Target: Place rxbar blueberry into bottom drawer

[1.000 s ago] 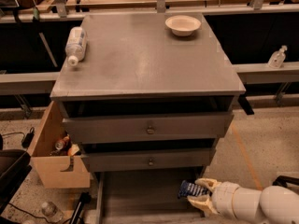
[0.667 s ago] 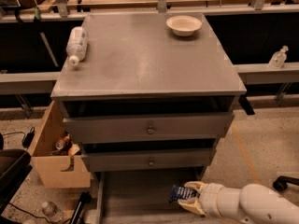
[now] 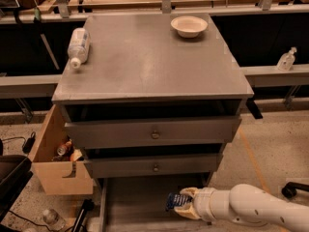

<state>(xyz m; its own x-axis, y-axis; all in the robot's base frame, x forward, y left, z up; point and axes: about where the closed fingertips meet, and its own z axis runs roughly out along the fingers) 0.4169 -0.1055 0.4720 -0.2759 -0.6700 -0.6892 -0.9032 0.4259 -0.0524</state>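
Note:
My gripper [image 3: 182, 203] reaches in from the lower right on a white arm and is shut on the rxbar blueberry [image 3: 175, 201], a small dark blue wrapper with white print. It holds the bar over the right part of the open bottom drawer [image 3: 137, 199], a shallow grey tray pulled out at the foot of the grey cabinet. The bar sticks out to the left of the fingers, just above the drawer floor.
On the cabinet top [image 3: 149, 62] a clear plastic bottle [image 3: 78, 46] lies at the left and a white bowl [image 3: 189, 26] stands at the back right. Two upper drawers with round knobs [image 3: 155, 135] are slightly open. A tan crate [image 3: 54, 154] stands left of the cabinet.
My gripper has moved left with the bar, further over the bottom drawer.

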